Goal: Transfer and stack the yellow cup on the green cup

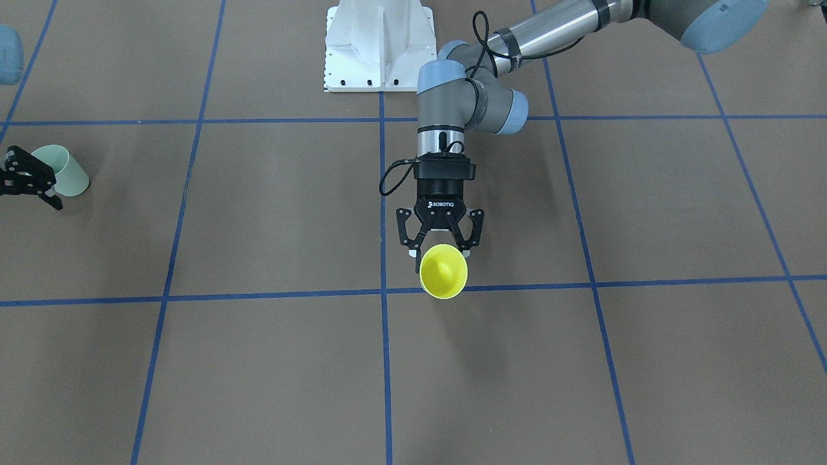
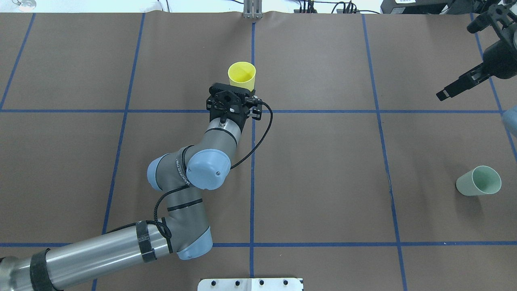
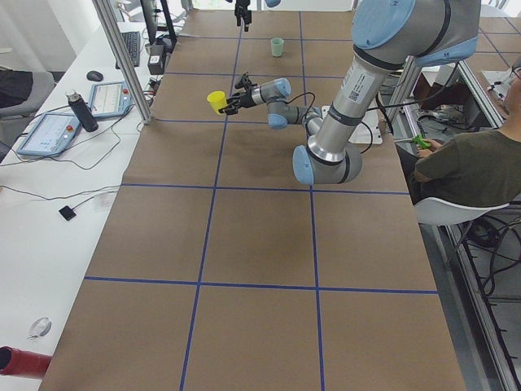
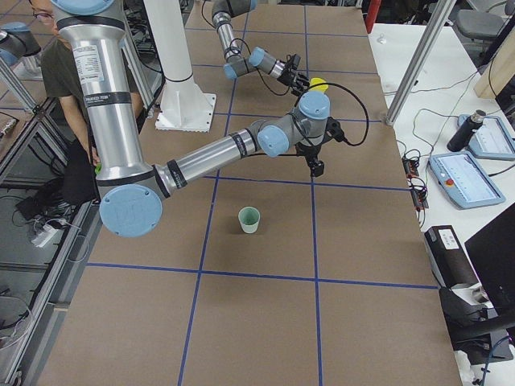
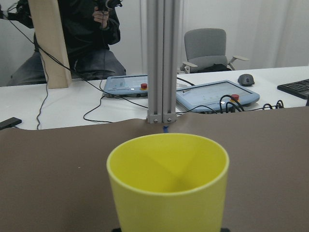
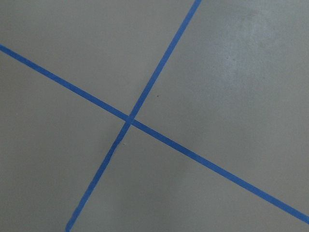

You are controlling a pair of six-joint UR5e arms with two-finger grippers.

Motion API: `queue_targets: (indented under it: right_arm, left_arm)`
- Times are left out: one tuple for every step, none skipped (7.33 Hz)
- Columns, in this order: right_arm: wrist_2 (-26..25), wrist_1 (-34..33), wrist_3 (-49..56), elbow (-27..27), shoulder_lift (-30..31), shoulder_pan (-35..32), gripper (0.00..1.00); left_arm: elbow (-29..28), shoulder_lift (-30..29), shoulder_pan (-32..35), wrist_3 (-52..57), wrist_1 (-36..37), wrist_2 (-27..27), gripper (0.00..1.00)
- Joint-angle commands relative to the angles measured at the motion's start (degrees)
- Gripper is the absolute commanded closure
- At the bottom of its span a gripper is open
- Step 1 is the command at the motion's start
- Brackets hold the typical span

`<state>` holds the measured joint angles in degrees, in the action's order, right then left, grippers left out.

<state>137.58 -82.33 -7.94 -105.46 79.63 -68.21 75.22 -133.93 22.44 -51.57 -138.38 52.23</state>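
The yellow cup (image 1: 443, 271) is in the air, tilted sideways, near the middle of the table, with my left gripper (image 1: 441, 250) shut on its lower part. In the left wrist view the yellow cup (image 5: 168, 186) fills the lower centre. From overhead, the yellow cup (image 2: 242, 75) pokes out just beyond the left gripper (image 2: 232, 95). The green cup (image 2: 479, 180) stands alone on the table far to my right. My right gripper (image 2: 460, 60) hangs open and empty, well apart from the green cup. The right wrist view shows only brown table and crossing blue tape.
Blue tape lines (image 1: 382, 290) divide the brown table into squares. The white robot base (image 1: 378, 45) stands at my edge. An aluminium post (image 5: 161, 58) rises at the far edge. A seated person (image 3: 472, 163) is beside the table. Tablets (image 3: 49, 130) lie on a side bench.
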Motion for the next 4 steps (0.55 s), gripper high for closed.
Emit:
queue_targets:
  right_arm:
    - [0.85,0.24,-5.73,0.07,-4.45,1.67,0.0]
    - [0.42,0.24,-11.08,0.08,-7.01,3.85,0.0]
    - [-1.07,0.24,-16.88,0.25,-9.91,6.75,0.0]
    - [-3.34,0.24,-22.16,2.34,-13.59,9.3,0.0]
  left_arm:
    - [-0.08,-1.16,-0.03,4.78,-5.39,8.56,0.53]
    - [-0.6,-1.42,-0.21,6.63,-9.68,11.11,0.53]
    - [-0.6,-1.69,-0.21,9.79,-10.24,13.49,0.53]
    - [-0.6,-1.69,-0.73,10.69,-10.6,13.95,0.53]
